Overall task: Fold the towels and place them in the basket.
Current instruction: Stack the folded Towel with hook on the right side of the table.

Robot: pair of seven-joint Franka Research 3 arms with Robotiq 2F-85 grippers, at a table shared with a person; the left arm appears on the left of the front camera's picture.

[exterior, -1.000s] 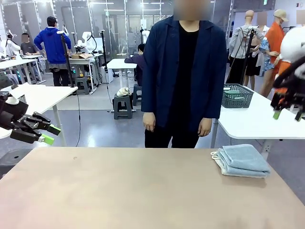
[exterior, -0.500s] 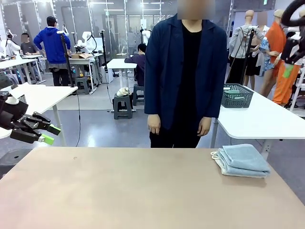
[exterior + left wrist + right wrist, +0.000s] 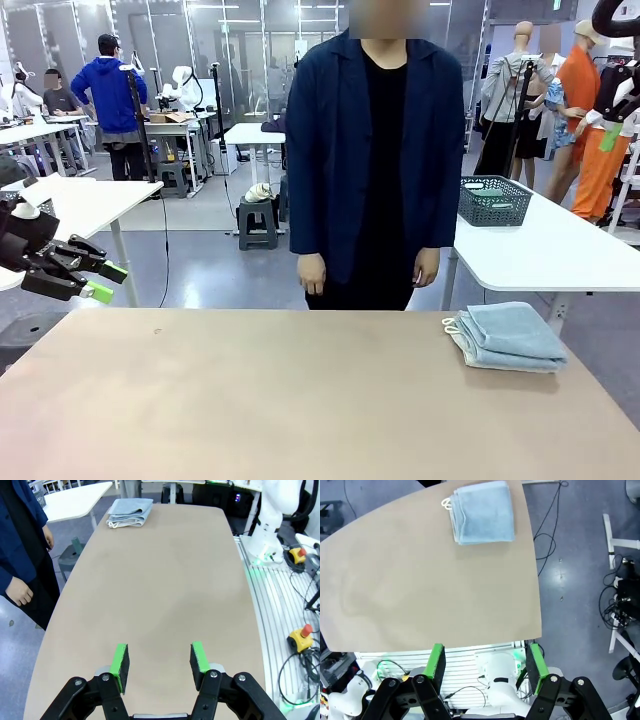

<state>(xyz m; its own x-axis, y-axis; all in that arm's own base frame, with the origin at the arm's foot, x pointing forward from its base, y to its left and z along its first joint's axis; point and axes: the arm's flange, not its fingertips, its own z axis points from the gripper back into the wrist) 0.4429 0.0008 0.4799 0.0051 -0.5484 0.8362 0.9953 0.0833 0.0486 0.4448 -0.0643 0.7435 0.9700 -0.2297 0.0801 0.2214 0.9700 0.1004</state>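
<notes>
Risen right arm; folded pale-blue towels (image 3: 505, 337) stacked.

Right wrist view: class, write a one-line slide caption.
Open right gripper high above the table, folded towels stacked at its far corner.

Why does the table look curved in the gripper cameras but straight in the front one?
Wide-angle lenses: in the left wrist view the table bows into an oval; in the right wrist view its edge curves past the towels. The front view keeps it straight, evenly lit, with soft shadows.
</notes>
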